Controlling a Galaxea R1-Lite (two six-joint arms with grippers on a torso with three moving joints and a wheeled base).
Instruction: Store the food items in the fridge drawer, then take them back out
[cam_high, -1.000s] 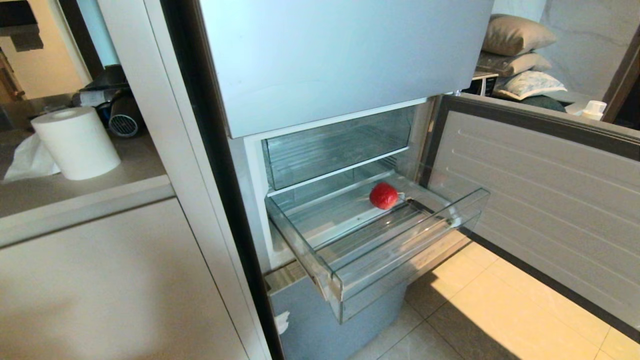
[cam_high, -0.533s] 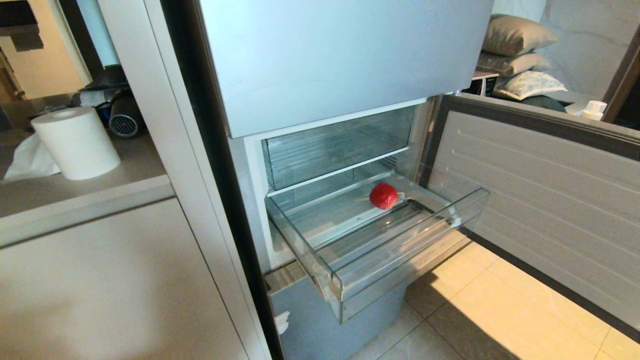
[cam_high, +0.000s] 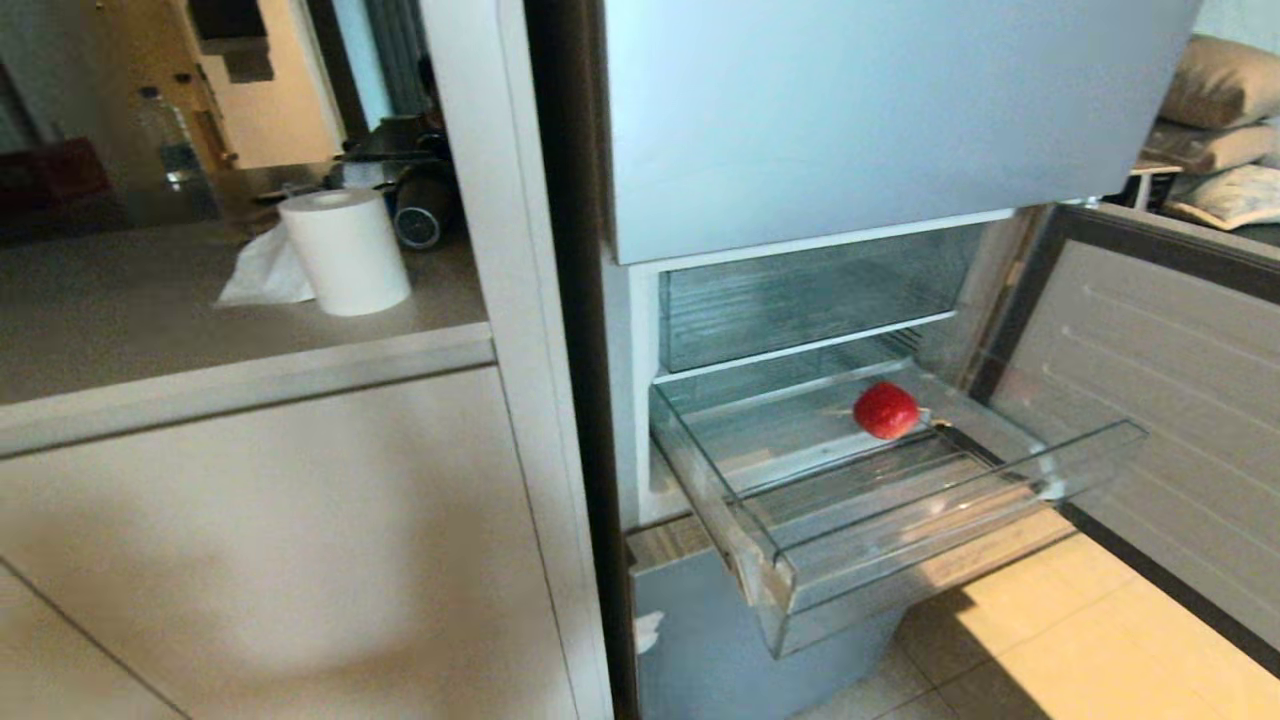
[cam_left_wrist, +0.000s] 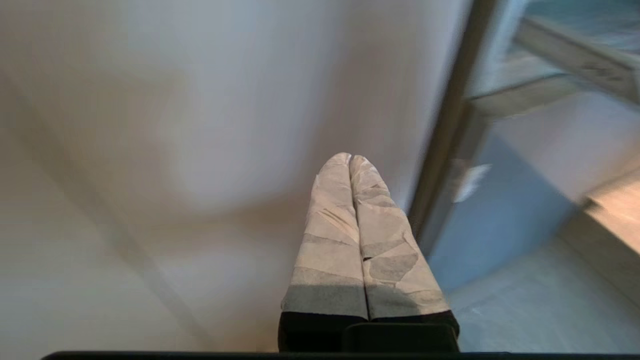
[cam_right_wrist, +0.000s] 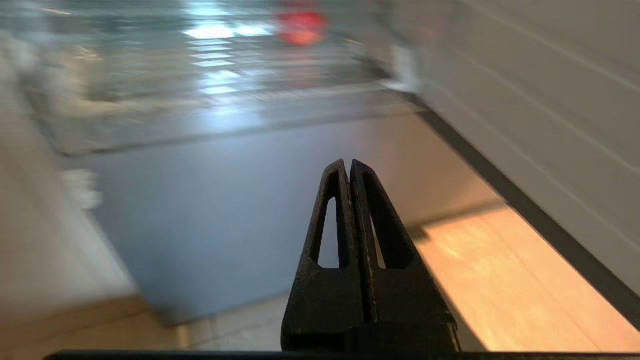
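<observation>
The fridge (cam_high: 880, 110) stands with its middle door (cam_high: 1180, 400) swung open to the robot's right. The fridge drawer (cam_high: 960, 540) is pulled out of the compartment, its clear front lip projecting over the lower blue panel and the tiled floor (cam_high: 1080, 640).

One food item (cam_high: 886, 410) — a round, glossy red piece — rests on the ribbed floor of the drawer, toward the rear and right of centre. Only this one piece is visible. A second clear bin (cam_high: 810, 300) sits above the drawer, pushed in.

Left tool (cam_left_wrist: 350, 160): fingers pressed together, tape-wrapped, holding nothing. It points at a white cabinet (cam_left_wrist: 175, 125) face beside the fridge edge, well apart from the drawer.

Right tool (cam_right_wrist: 349, 165): fingers fully together, holding nothing. It hangs low before the lower blue panel — the red piece appears blurred far ahead of it, well apart from the fingertips.

Neither tool appears in the head view.

To the robot's left, a desk (cam_high: 150, 320) carries a white paper roll (cam_high: 345, 250) with a crumpled tissue (cam_high: 262, 275) just beside it. Pillows (cam_high: 1215, 120) lie stacked behind the open door.
</observation>
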